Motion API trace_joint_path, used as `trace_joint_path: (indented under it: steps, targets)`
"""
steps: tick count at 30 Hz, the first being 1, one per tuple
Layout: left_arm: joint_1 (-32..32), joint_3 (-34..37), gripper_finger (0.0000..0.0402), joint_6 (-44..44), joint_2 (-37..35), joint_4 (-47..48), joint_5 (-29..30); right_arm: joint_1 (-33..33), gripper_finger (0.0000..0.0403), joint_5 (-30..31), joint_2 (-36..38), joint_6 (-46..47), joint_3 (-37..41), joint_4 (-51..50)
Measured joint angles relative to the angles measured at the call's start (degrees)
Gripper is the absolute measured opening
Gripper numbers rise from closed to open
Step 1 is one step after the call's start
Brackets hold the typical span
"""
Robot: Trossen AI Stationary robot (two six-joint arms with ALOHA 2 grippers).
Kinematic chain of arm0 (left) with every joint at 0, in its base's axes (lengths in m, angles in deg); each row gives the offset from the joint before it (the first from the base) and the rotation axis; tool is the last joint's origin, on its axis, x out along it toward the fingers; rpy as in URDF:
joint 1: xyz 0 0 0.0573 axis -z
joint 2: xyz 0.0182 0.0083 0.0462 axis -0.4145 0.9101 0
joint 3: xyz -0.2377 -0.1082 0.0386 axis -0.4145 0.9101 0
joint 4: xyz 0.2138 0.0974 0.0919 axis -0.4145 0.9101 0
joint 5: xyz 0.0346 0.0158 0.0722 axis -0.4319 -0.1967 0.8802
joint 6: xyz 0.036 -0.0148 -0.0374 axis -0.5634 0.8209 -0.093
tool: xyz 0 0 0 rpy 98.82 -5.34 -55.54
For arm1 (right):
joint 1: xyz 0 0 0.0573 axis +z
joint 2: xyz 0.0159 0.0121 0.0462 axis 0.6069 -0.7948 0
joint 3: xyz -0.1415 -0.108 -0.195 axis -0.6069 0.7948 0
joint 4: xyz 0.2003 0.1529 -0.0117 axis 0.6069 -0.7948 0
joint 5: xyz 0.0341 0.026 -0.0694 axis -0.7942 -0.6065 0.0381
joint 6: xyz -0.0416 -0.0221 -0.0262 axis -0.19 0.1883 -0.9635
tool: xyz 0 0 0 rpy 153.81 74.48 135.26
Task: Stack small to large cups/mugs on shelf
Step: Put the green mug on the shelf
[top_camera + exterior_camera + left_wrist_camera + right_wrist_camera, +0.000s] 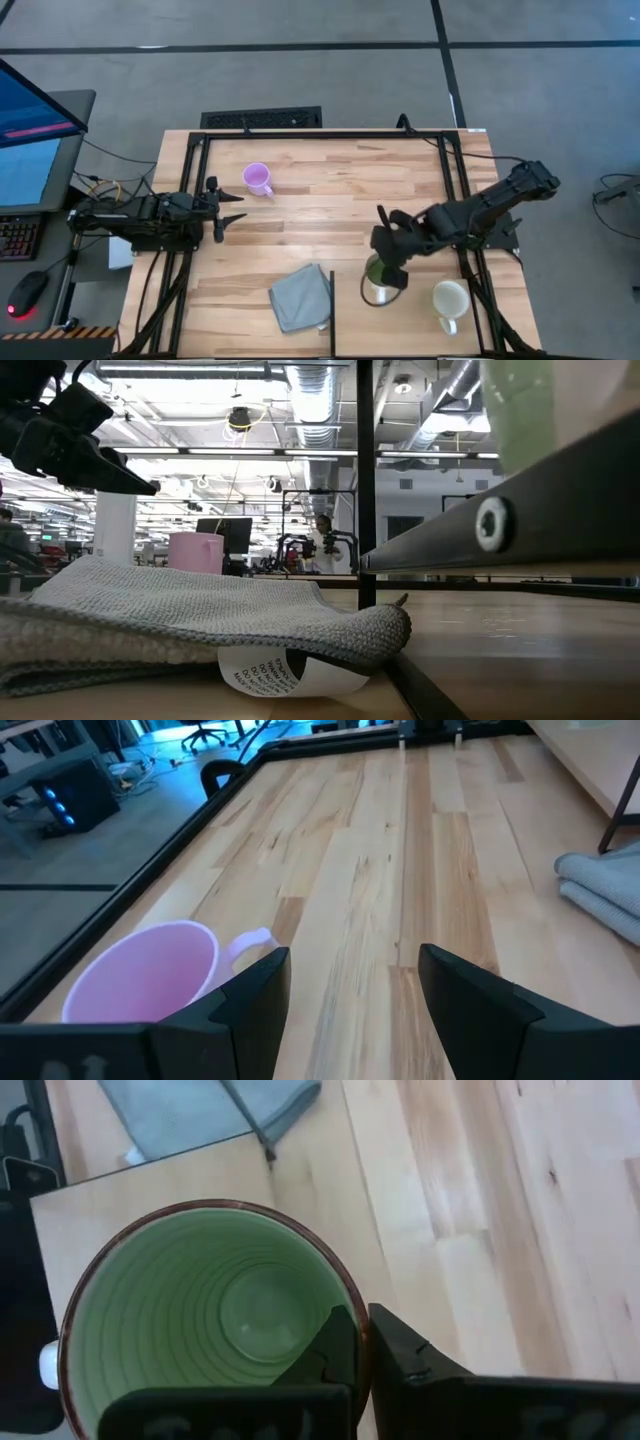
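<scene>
Green mug point(378, 280): upright, mouth up, near the front edge of the tabletop point(330, 200), right of centre, held in the air above what the right wrist view shows as a light board; its rim is pinched by the right pincer point(392, 272), one finger inside the wall and one outside, pressed together on it point(345, 1345). Right arm: reaches in from the right edge on a diagonal, wrist bent down over the mug. Cream-white mug point(450, 300): upright, just right of the green one, apart from it, close to the front right corner. Lilac mug point(257, 179): upright in the left rear part, handle toward the front, well apart from the others. Left pincer point(226, 208): fingers spread, holding nothing, low over the left edge, pointing inward, the lilac mug point(150, 975) just beside and behind it. Grey cloth point(300, 296): folded, front centre, left of the green mug. Bare wood lies open across the middle between the two arms.
</scene>
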Motion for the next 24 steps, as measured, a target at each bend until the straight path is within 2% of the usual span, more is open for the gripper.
trace_joint_path:
  steps: [12,24]
  targets:
    - [0.0,0.0,0.0213,0.9,0.0,0.0,0.0,12.9,0.0021,8.0,0.0,18.3,0.0,-4.1]
    - [0.0,0.0,0.0213,0.9,0.0,0.0,0.0,18.8,0.0021,10.0,0.0,22.1,3.3,-3.9]
